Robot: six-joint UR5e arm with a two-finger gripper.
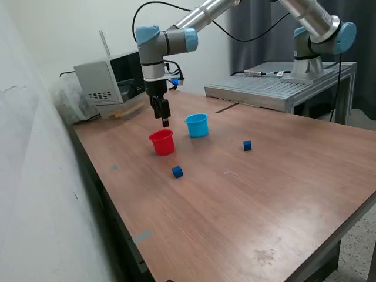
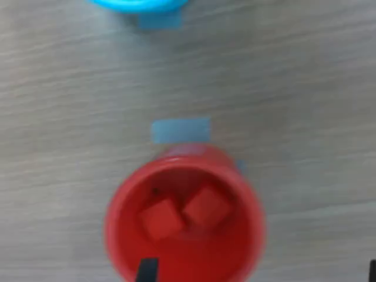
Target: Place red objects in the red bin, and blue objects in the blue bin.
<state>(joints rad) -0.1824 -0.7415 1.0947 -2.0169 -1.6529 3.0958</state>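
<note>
Progress looks about half made, operator. Nearest to you in the exterior view, a tiny dark blue cube (image 1: 177,171) lies loose on the brown wooden tabletop (image 1: 235,211), just in front of the small round red plastic cup (image 1: 162,142). Look into that cup through the wrist view and you see two tiny solid red cubes (image 2: 158,218) (image 2: 205,206) resting side by side on its floor — so I judge the red half done. The two-finger gripper (image 1: 165,122) hangs just above the cup's rim; its fingers carry nothing and look parted in the wrist view, so read it as released. Just beyond, towards the exterior view's right, stands the small light blue plastic cup (image 1: 197,125); its inside cannot be seen. A second dark blue cube (image 1: 247,145) sits well apart, further right. Both blue cubes remain to be moved, and nothing blocks either. Farther back you have a grey boxy device (image 1: 111,81) and a grey metal platform (image 1: 276,88).
</note>
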